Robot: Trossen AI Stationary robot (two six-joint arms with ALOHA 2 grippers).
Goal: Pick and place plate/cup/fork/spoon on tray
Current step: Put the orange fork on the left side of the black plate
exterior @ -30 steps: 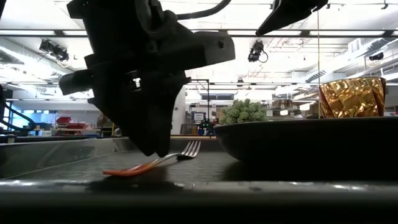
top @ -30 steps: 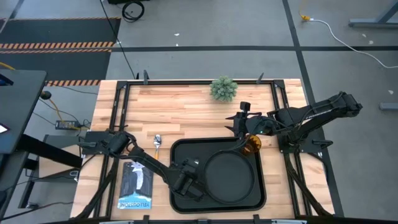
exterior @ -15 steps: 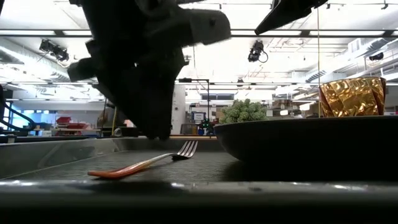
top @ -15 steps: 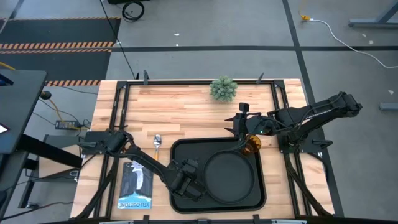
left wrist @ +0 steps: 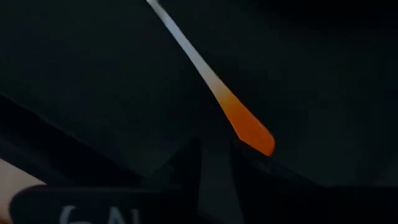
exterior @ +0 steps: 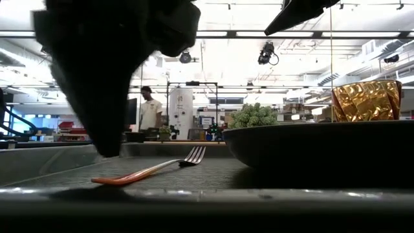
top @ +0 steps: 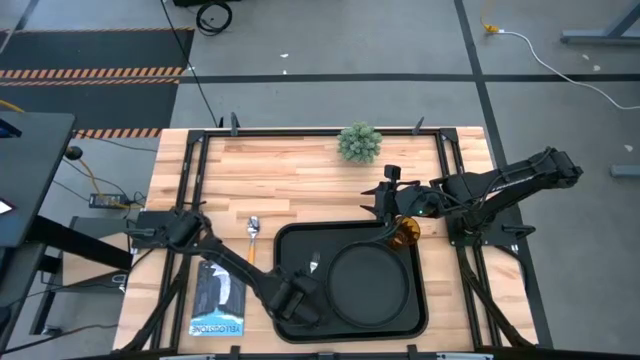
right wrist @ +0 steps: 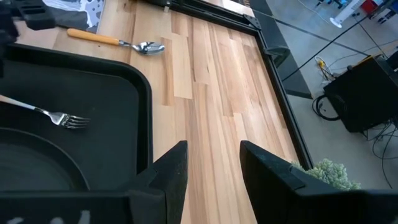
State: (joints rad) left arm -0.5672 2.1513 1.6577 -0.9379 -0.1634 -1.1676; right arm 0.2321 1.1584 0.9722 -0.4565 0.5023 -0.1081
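Note:
The black tray point(top: 292, 240) lies in the middle of the table, with the round black plate point(top: 368, 283) on its right half. The fork point(top: 312, 266) lies flat on the tray floor left of the plate; it also shows in the low view point(exterior: 149, 171). My left gripper point(top: 300, 290) hovers just behind the fork's orange handle end point(left wrist: 249, 127), slightly open and empty. The amber cup point(top: 405, 232) stands at the tray's far right corner. My right gripper point(top: 382, 205) is open and empty above the table beside the cup. The spoon point(top: 252, 232) lies on the wood left of the tray.
A small green potted plant point(top: 359, 142) stands at the table's far edge. A dark booklet point(top: 218, 298) lies near the front left, beside the tray. A person point(exterior: 151, 110) stands far off in the room behind the table.
My left gripper has moved toward the table's near edge. The fork still lies on the tray floor.

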